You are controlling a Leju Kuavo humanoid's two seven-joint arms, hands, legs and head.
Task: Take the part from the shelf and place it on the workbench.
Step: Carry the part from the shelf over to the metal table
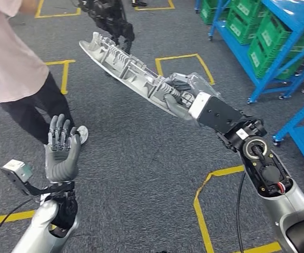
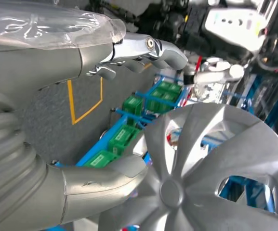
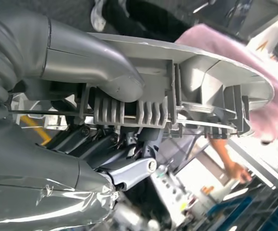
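Note:
The part is a silver wheel cover (image 1: 118, 58) with ribs on its back, held edge-on above the floor in the head view. My right hand (image 1: 179, 97) grips its near rim, arm stretched forward. In the right wrist view the thumb (image 3: 93, 62) lies on one face of the cover (image 3: 203, 82) and the dark fingers (image 3: 93, 142) wrap the ribbed side. My left hand (image 1: 62, 150) is raised at lower left, upright, fingers apart and holding nothing. The left wrist view looks past that hand (image 2: 28, 77) at the cover's spoked face (image 2: 210, 178).
A person in a pink shirt and dark trousers (image 1: 11, 58) stands close at upper left. A blue shelf with green bins (image 1: 269, 42) stands at the right. Another dark robot (image 1: 110, 21) is beyond the cover's far end. Yellow lines (image 1: 199, 211) mark the grey carpet.

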